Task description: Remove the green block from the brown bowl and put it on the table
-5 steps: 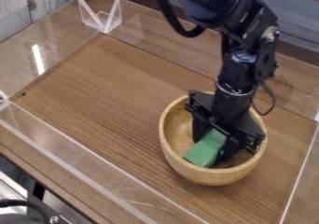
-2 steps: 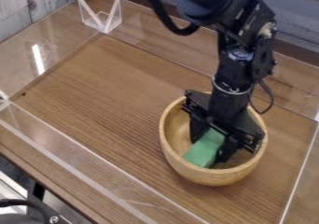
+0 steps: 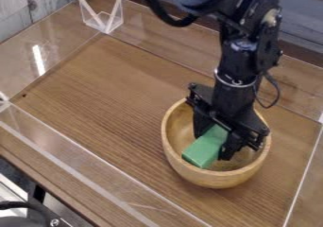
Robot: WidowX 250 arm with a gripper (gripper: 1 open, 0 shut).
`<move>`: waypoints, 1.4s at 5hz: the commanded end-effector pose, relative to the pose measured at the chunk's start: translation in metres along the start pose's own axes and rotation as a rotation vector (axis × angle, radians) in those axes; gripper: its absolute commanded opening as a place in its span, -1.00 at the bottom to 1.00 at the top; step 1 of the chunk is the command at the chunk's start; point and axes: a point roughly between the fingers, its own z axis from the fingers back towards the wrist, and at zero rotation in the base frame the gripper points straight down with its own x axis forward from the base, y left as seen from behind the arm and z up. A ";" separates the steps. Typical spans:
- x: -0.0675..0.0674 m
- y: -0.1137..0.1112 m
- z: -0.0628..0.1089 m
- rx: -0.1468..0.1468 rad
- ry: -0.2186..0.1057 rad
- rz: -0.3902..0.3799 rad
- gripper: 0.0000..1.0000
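Green block [image 3: 205,149]: you have it clamped between the 2 fingers, tilted, now lifted a little off the bowl floor compared with 1 second ago.
Gripper [image 3: 217,146]: pointing down, grasping the block.
Brown bowl [image 3: 180,164]: encircles the fingers below; the block hangs inside its rim.
Table [image 3: 113,94]: bare wood left of the fingers; you need more lift before carrying over.

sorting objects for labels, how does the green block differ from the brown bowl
The green block is small, bright green and flat-faced; the brown bowl is far bigger, light wood and round. The block sits tilted between the gripper jaws; the bowl rests on the table.
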 end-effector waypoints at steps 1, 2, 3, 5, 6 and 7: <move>0.010 0.001 0.020 -0.008 -0.060 -0.007 -1.00; 0.013 0.005 0.025 -0.009 -0.061 -0.005 -1.00; 0.019 0.014 0.028 -0.011 -0.063 -0.019 -1.00; 0.026 0.033 0.045 -0.009 -0.066 0.002 -1.00; 0.026 0.050 0.061 -0.003 -0.076 0.056 -1.00; 0.023 0.080 0.066 0.002 -0.093 0.112 -1.00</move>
